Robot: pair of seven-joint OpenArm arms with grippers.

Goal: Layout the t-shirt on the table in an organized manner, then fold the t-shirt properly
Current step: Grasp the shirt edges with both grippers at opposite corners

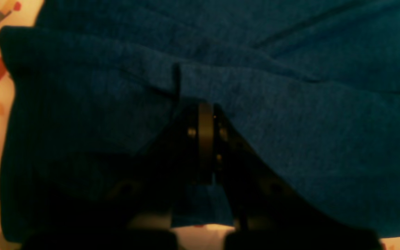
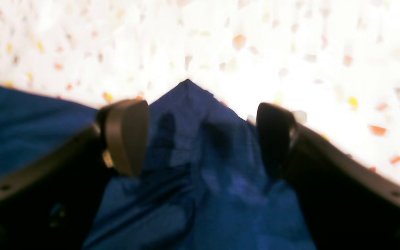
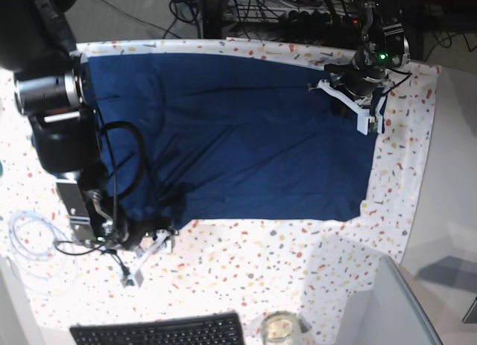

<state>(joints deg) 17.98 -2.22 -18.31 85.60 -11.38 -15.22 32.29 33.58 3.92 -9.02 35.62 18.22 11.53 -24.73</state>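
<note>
Dark fingers of the right gripper point(image 2: 200, 139) stand wide apart on either side of a pointed corner of the t-shirt point(image 3: 231, 144), which lies between them without being clamped. That garment is a plain navy sheet of soft cloth spread over the far half of the table point(image 3: 298, 263), close to a rectangle with shallow creases running across it and small puckers at the near edge beside the right arm. Its near edge is fairly straight; the far edge lies along the table's far side. At the far corner on the other side, the left gripper point(image 1: 205, 114) is pressed closed with its pads together, ringed by folds of the cloth; whether fabric is pinched between them cannot be told. On the near side of the speckled cloth sit a black keyboard point(image 3: 160, 331), a glass jar point(image 3: 280, 327) beside it, and a coil of white cable point(image 3: 33, 244) near the right arm's base, all apart from the shirt.
</note>
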